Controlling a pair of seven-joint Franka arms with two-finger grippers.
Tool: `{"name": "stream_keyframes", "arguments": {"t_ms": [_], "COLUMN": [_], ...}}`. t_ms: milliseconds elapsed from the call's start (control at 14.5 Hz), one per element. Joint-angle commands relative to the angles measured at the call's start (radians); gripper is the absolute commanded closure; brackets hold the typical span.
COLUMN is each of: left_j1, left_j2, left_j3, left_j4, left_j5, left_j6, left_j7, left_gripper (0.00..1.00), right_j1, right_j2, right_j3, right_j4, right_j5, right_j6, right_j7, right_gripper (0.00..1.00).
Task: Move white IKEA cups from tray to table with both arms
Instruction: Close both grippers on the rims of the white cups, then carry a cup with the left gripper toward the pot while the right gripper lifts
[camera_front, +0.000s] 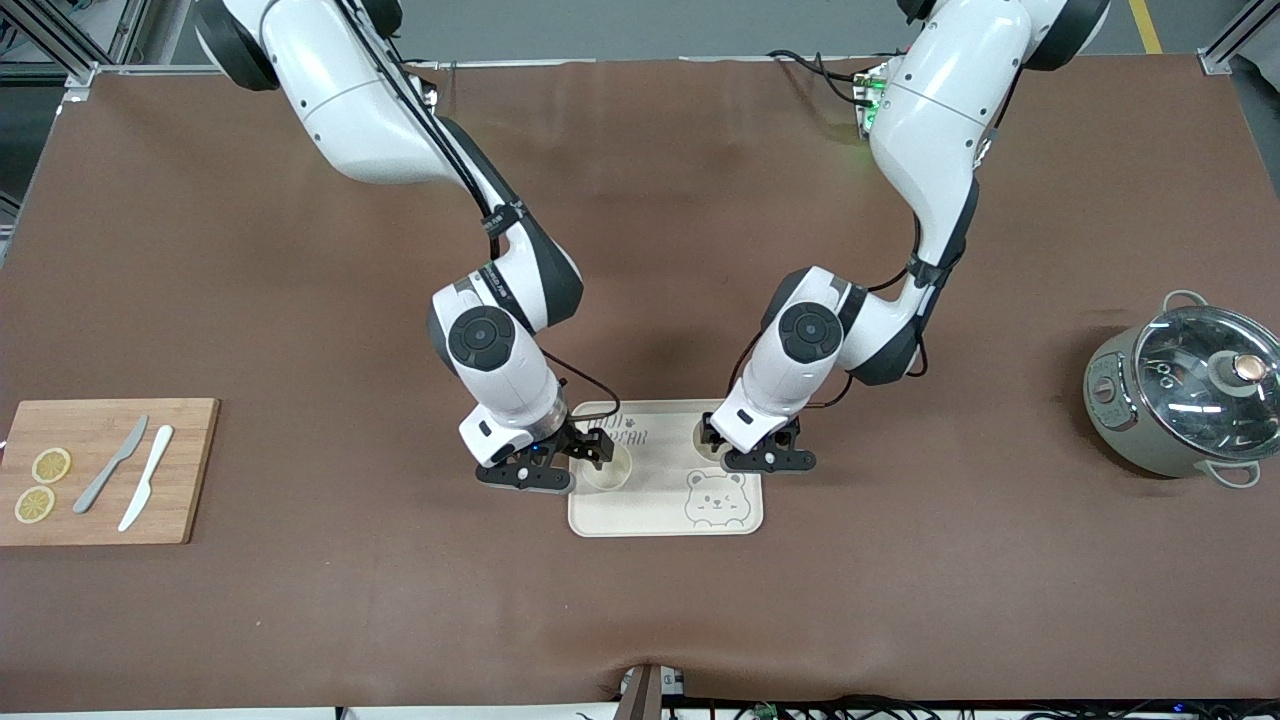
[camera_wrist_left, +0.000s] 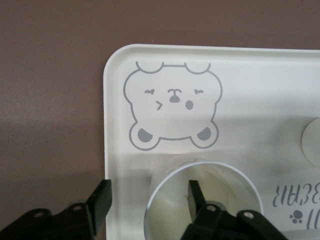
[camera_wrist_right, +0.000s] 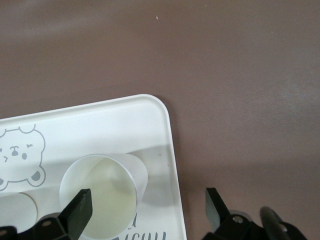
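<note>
Both plain cream-white handleless tumbler cups stand upright on the cream rectangular plastic tray printed with a bear face (camera_front: 735, 520), which lies near the middle of the brown-covered worktop (camera_front: 300, 620), closer to its front-camera edge. The cup toward the right arm's end (camera_front: 608, 470) shows most of its rim in the front view; the cup toward the left arm's end (camera_front: 708, 438) is largely hidden there under the left arm's black two-finger end effector (camera_front: 768, 458), and the left wrist view cuts its lower rim off.

The left end effector is spread wide, one finger (camera_wrist_left: 195, 195) dipping inside that cup's mouth and the other outside its wall, neither clearly pressing. The right end effector (camera_front: 548, 468) is also spread wide, straddling its cup and the tray's edge without gripping.

At the right arm's end a bamboo cutting board (camera_front: 190, 470) carries two lemon slices (camera_front: 51, 465), a grey knife (camera_front: 110, 465) and a white knife (camera_front: 146, 478). At the left arm's end stands a grey-green pot with a glass lid (camera_front: 1180, 395).
</note>
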Motion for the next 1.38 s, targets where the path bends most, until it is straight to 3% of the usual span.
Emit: {"name": "stream_keyframes", "arguments": {"t_ms": [0,484,969,1107,1314], "left_j1": [-0.008,0.009,0.076,0.095,0.15], "left_j2": [0.004,-0.025,-0.243,-0.319,-0.427], "left_j3": [0.007,0.007,0.002,0.002,0.002], "left_j4": [0.008,0.008,-0.028,-0.099,-0.26], "left_j5": [0.021,0.023,0.023,0.023,0.024], "left_j6": [0.012,-0.009,-0.335,-0.362,-0.356], "left_j7": [-0.019,-0.011,0.076,0.121,0.211], "left_gripper": [1.0,1.0,1.0,1.0,1.0], "right_j1": [0.015,0.026,0.028,0.028,0.028], "right_j2": [0.036,0.068,0.077,0.077,0.074], "right_j3": [-0.01,-0.01,-0.01,-0.01,-0.011], "right_j4": [0.033,0.032,0.032,0.033,0.033], "right_j5": [-0.016,-0.018,-0.021,-0.021,-0.023], "right_j6": [0.012,0.063,0.074,0.074,0.068], "right_j7": [0.023,0.029,0.029,0.029,0.029], "right_gripper": [0.0,0.0,0.0,0.25,0.41]}}
